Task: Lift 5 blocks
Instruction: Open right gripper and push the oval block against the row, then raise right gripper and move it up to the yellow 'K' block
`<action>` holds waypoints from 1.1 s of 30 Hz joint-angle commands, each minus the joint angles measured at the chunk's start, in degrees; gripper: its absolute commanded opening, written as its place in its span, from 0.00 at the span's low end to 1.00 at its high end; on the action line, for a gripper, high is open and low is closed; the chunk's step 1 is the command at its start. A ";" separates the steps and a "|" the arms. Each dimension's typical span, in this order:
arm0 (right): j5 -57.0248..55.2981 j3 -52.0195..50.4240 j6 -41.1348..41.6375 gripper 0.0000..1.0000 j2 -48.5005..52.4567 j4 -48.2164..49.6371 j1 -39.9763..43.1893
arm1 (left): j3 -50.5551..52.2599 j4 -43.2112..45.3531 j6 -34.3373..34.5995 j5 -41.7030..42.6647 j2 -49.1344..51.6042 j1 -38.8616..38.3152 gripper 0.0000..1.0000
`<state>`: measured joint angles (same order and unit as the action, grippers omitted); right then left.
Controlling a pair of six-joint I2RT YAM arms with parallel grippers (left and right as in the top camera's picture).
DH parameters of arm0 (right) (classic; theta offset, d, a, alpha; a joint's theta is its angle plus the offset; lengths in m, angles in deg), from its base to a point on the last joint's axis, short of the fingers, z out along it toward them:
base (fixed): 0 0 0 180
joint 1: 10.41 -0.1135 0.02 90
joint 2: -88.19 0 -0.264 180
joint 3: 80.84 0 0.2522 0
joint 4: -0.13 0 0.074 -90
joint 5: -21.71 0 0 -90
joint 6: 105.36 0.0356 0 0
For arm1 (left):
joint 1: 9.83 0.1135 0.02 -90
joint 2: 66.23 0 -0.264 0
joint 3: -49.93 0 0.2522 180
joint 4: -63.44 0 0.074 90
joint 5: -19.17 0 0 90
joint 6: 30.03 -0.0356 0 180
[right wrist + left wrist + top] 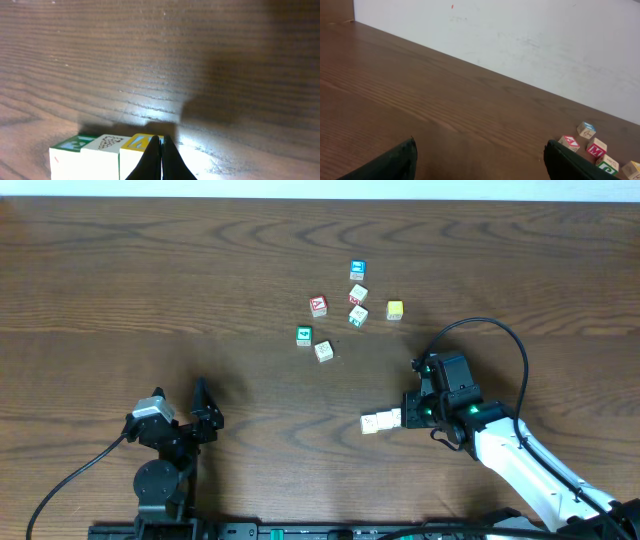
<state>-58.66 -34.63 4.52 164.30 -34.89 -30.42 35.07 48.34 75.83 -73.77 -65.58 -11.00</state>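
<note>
The right hand [404, 416] has its fingers pressed together, holding nothing, just beside 3 small cream wooden cubes [380, 421] lying side by side on the dark wooden bench [150, 280]. The left hand [205, 418] stands wide apart, well away from every cube. Farther back, a small yellow wooden cube [395, 310] and 3 more cream cubes [323, 351] sit among red, green and blue cubes [318, 305].

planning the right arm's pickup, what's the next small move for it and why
Probably open the right tool and ease it forward around the nearest block. The tool is shut with nothing between its jaws, and its tips sit right at that block's edge. The block lies flat on the table beside a second block, so no lift can start until the jaws straddle it.
</note>
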 commanded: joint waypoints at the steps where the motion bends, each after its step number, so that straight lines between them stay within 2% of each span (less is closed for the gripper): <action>1: 1.05 0.00 -0.87 0.01 0.31 -0.87 -0.35 | 0.87 -2.64 -0.33 -0.92 -0.02 0.17 0.81; 10: 1.31 -0.07 -1.20 0.01 0.31 0.04 -0.35 | 0.87 -2.62 -0.33 -0.92 -0.02 0.17 0.81; 16: -8.63 -0.04 3.93 0.01 0.31 0.15 -0.17 | 0.87 -2.62 -0.33 -0.92 -0.02 0.17 0.81; 20: -9.16 -0.04 4.96 0.01 0.31 -2.51 0.20 | 0.87 -2.62 -0.33 -0.92 -0.02 0.17 0.81; 26: 0.11 -0.04 3.19 0.01 0.31 -4.28 -0.31 | 0.87 -2.62 -0.33 -0.92 -0.02 0.20 0.82; 33: 1.46 -0.07 1.73 0.01 0.31 -4.26 -1.14 | 0.87 -2.62 -0.33 -0.92 -0.02 0.17 0.81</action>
<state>-59.38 -34.65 7.85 164.30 -39.15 -30.47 35.07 48.34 75.83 -73.77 -65.58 -11.00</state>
